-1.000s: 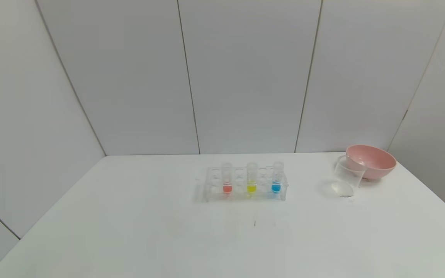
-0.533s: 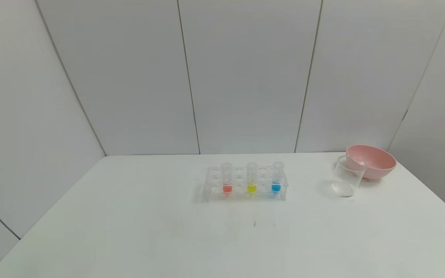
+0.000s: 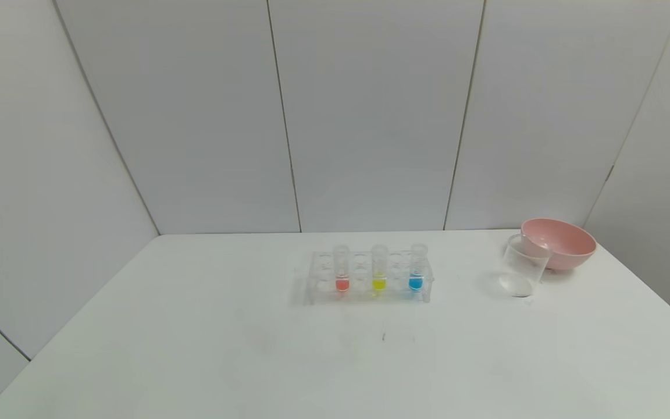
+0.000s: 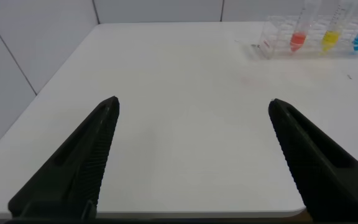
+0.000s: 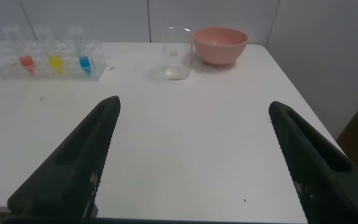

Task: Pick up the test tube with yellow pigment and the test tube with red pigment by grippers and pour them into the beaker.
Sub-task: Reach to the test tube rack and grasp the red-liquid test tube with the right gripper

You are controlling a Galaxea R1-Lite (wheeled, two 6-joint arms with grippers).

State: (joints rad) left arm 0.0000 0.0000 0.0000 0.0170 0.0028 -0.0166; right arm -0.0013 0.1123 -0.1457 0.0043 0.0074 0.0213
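The left gripper (image 4: 191, 155) was seen with its fingers spread wide, nothing between them, held over the worktop's (image 3: 195, 349) near left part and out of the head view. A clear tube rack (image 3: 370, 278) stood midway across the worktop, towards its far edge. In it, upright, the test tube with red pigment (image 3: 342, 269) was placed leftmost, the test tube with yellow pigment (image 3: 378, 269) next, and a tube with blue liquid (image 3: 416, 267) rightmost. Near the far right corner the beaker (image 3: 522, 266) was set upright, touching or just in front of a pink bowl (image 3: 559, 243). The right gripper (image 5: 191, 155) was likewise held wide apart and empty over the near right part.
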